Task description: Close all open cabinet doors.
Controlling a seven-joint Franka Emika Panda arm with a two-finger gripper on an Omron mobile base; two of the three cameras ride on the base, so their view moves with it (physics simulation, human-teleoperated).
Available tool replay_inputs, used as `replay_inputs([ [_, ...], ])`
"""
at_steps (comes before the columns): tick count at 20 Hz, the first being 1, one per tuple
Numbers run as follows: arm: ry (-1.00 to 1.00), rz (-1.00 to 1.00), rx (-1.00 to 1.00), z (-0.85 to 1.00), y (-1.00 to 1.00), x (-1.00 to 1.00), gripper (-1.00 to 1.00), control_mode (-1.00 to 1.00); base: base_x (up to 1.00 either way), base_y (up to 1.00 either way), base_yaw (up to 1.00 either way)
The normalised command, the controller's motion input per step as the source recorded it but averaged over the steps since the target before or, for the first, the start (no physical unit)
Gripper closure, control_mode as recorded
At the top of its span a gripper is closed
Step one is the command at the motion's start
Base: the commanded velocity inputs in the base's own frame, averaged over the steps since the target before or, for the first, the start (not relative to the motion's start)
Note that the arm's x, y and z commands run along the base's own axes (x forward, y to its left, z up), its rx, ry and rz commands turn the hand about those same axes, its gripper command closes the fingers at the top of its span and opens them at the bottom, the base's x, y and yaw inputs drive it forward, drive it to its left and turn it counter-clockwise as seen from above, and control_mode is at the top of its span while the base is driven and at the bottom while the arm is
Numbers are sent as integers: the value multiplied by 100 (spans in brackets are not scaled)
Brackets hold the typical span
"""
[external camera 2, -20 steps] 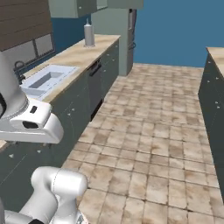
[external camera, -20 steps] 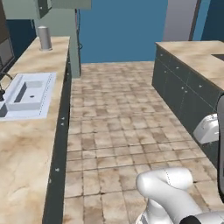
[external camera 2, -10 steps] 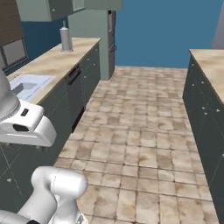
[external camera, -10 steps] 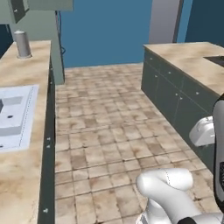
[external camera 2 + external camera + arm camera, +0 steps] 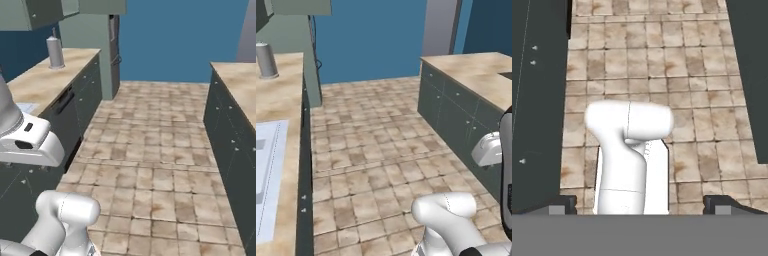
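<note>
Three cameras along a kitchen aisle

Both base views looked forward and down from behind the arm, sharing the tiled floor [image 5: 381, 145], the left counter [image 5: 47, 80] and blue wall [image 5: 175, 40]; the hand view faced steeply down.

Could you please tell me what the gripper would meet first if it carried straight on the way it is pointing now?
Judging by the hand view, the gripper points down at the tiled floor between the dark cabinet fronts, so it would probably reach the floor first, though depth is unclear.
</note>
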Motion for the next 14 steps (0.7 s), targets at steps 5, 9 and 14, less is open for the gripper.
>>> replay_inputs([
  [5, 0, 0, 0, 0, 0, 0, -100, 100, 100, -3, -12],
  [9, 0, 0, 0, 0, 0, 0, -100, 100, 100, 0, -10],
  [14, 0, 0, 0, 0, 0, 0, -100, 100, 100, 0, -10],
])
